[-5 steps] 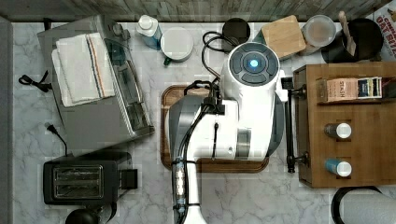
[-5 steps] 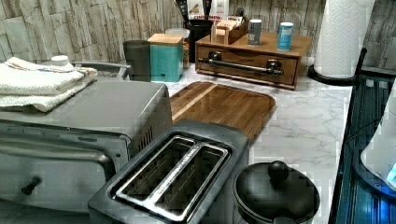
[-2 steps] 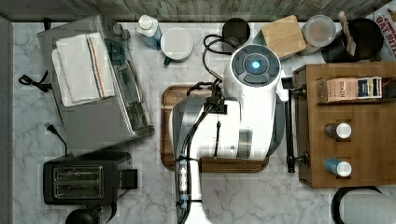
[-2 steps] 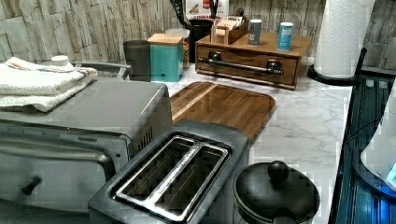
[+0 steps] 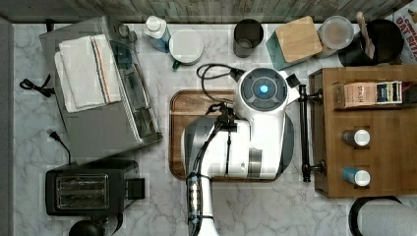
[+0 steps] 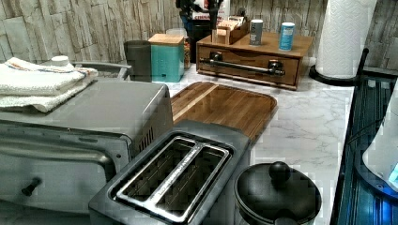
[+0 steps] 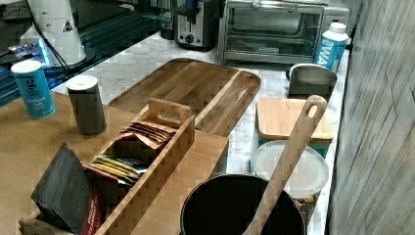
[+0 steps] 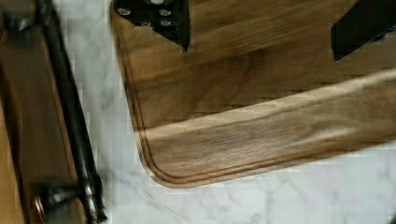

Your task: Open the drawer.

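The drawer (image 6: pixel 248 70) is a wide, shallow brown wooden box, shut, with a long black bar handle (image 6: pixel 244 67) across its front. In the top view the drawer (image 5: pixel 364 137) lies at the top view's right, its handle (image 5: pixel 303 132) facing the arm's white wrist (image 5: pixel 264 89). In the wrist view my gripper (image 8: pixel 261 28) hangs open above the cutting board (image 8: pixel 261 116), both dark fingertips (image 8: pixel 163 18) wide apart with nothing between them. The handle (image 8: pixel 70 116) runs alongside the board across a strip of marble, apart from the fingers.
Two shakers (image 5: pixel 356 137) and a tea-bag caddy (image 5: pixel 373 93) stand on the drawer unit. A teal canister with a wooden lid (image 5: pixel 295 39), a dark pot with a spoon (image 5: pixel 369 42), a toaster oven (image 5: pixel 98 93) and a toaster (image 5: pixel 83 191) ring the cutting board (image 5: pixel 196 105).
The arm's wrist has shifted toward the top view's bottom, along the drawer front. The drawer has not moved.
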Robot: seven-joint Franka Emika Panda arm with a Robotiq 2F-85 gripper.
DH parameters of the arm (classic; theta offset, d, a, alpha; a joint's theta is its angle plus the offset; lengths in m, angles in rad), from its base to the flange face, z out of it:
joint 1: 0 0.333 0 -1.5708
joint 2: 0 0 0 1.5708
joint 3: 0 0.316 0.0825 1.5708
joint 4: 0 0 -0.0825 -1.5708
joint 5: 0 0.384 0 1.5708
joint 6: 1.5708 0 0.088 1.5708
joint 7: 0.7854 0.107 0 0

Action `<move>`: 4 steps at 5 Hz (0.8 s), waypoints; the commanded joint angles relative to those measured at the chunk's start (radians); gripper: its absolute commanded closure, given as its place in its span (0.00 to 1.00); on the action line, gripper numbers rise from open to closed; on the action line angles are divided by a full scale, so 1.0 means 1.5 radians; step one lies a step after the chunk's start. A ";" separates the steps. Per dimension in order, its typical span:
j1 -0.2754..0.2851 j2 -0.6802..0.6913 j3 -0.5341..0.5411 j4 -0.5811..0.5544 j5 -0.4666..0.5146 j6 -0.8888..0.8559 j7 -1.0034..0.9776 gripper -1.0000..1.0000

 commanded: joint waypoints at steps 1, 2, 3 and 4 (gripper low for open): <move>-0.080 -0.043 -0.070 -0.090 -0.021 0.122 -0.246 0.00; -0.089 -0.022 -0.085 -0.082 -0.034 0.139 -0.268 0.00; -0.102 -0.014 -0.097 -0.094 -0.015 0.179 -0.314 0.00; -0.117 0.002 -0.097 -0.097 -0.008 0.214 -0.348 0.00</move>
